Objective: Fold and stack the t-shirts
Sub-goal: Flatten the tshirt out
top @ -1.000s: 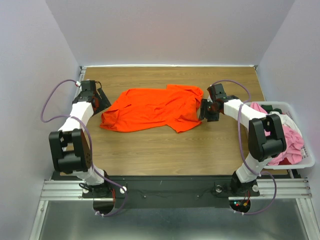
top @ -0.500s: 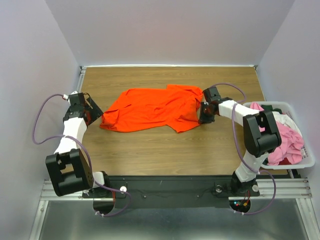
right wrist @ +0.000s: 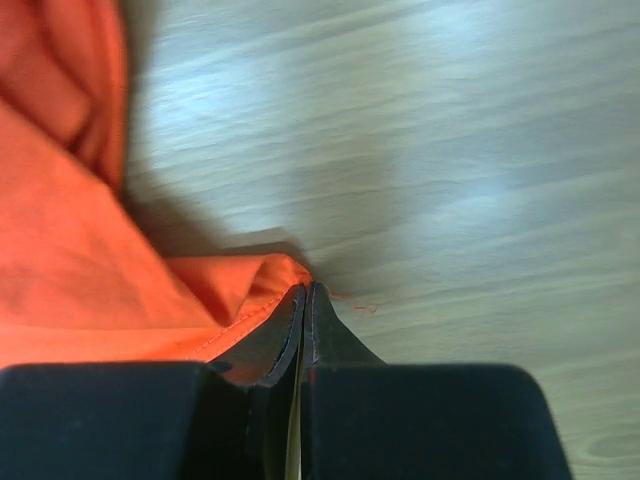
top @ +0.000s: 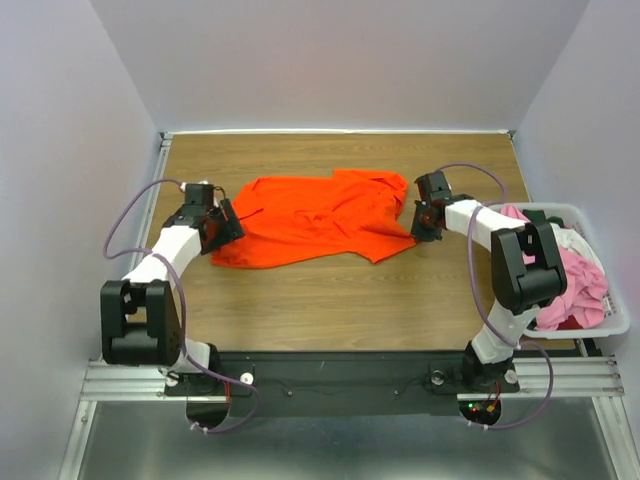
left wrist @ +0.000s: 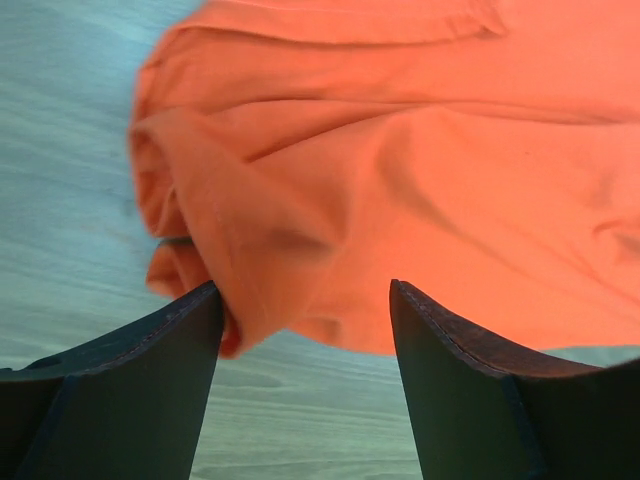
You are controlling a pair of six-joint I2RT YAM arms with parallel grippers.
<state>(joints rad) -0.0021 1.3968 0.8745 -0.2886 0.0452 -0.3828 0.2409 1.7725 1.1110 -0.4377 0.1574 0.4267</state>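
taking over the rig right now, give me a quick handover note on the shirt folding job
Right claw: shut, pinching the right edge of the orange t-shirt.
Left claw: open, jaws straddling the shirt's bunched left edge, nothing gripped.
The shirt lies crumpled and unfolded on the table; pink cloth is heaped in the bin at the right.
Done: right-side grasp only.
Left: close the left claw, spread the shirt flat, fold it, then fold and stack the rest.
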